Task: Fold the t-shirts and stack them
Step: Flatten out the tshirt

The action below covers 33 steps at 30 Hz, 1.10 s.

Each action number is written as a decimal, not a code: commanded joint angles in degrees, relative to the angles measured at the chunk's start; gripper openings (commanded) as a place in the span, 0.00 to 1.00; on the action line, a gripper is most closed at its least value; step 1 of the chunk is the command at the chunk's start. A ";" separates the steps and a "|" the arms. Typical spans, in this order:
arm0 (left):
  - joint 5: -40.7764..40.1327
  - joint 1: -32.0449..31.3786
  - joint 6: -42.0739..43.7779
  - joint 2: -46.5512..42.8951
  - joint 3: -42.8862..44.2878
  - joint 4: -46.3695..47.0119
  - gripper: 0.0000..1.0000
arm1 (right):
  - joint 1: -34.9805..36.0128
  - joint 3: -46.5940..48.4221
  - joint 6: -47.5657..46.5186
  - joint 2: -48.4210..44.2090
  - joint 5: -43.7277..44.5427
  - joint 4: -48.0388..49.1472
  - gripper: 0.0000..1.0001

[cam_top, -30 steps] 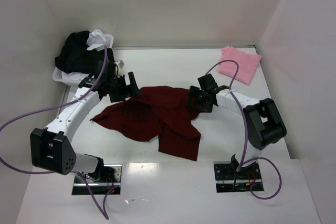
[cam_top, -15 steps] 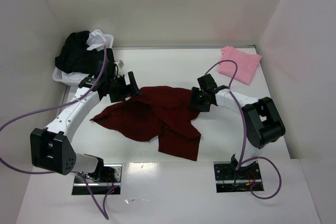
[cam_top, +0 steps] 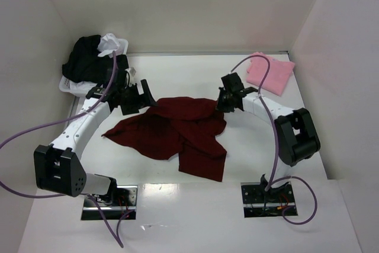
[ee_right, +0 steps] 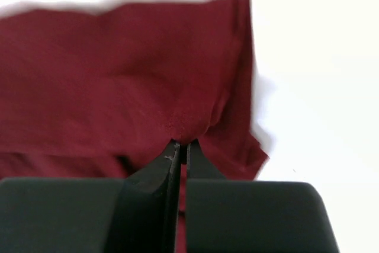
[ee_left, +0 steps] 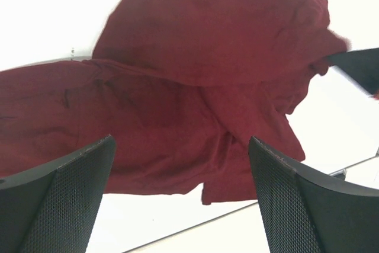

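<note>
The maroon tee [cam_top: 177, 131] lies crumpled in the middle of the tabletop [cam_top: 177, 75], between the two arms. It is dark red, plain and unfolded. Loose layers overlap, one flap points left, and another reaches toward the near edge. Its far right corner is bunched into a ridge, and in the right wrist view [ee_right: 118, 75] that cloth draws into a small pucker where the right jaws, pressed together, pinch it. The right arm [cam_top: 272, 114] curves in from the right to that corner.

The left jaws are spread wide over the tee's far left part. In the left wrist view the cloth [ee_left: 195, 75] fills the space beyond them in soft folds. They hang well above it, not touching it. The left arm [cam_top: 83, 128] reaches in from the near left.

A pink tee [cam_top: 271, 72] lies folded at the far right corner, well apart from the maroon one. At the far left, a black tee [cam_top: 86, 57] and a white tee [cam_top: 109, 44] are heaped in a white bin [cam_top: 68, 87].
</note>
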 commanded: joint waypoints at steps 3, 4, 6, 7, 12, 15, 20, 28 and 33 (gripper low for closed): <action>-0.11 1.07 -0.01 0.16 -0.24 0.75 1.00 | -1.22 10.22 0.22 -5.73 3.92 -0.25 0.00; -0.64 1.07 -0.01 0.16 -0.82 0.38 1.00 | -1.78 10.90 0.22 -5.73 3.92 -0.25 0.00; -1.89 1.59 -0.54 0.16 -1.20 -0.32 1.00 | -1.78 12.06 -0.39 -5.73 3.92 -0.25 0.00; -2.72 1.60 -0.71 0.16 -1.40 -0.76 1.00 | -1.78 12.56 -0.39 -5.73 4.07 -0.25 0.00; -5.93 2.37 -4.30 -0.79 -4.55 -0.77 1.00 | -1.92 13.18 -0.39 -6.45 5.43 -0.86 0.00; -6.55 3.92 -7.06 -2.91 -7.68 0.63 1.00 | -3.63 13.80 -0.39 -7.63 6.38 -0.78 0.00; -7.99 5.96 -10.11 -4.67 -11.80 3.11 1.00 | -5.74 15.90 -1.09 -8.89 6.38 -0.86 0.00; -11.04 9.08 -16.19 -5.80 -15.97 6.70 1.00 | -5.74 14.06 -1.01 -8.89 4.81 -0.34 0.00; -12.35 10.87 -18.03 -2.79 -16.50 9.48 0.98 | -5.74 13.45 -1.01 -9.39 3.61 0.19 0.00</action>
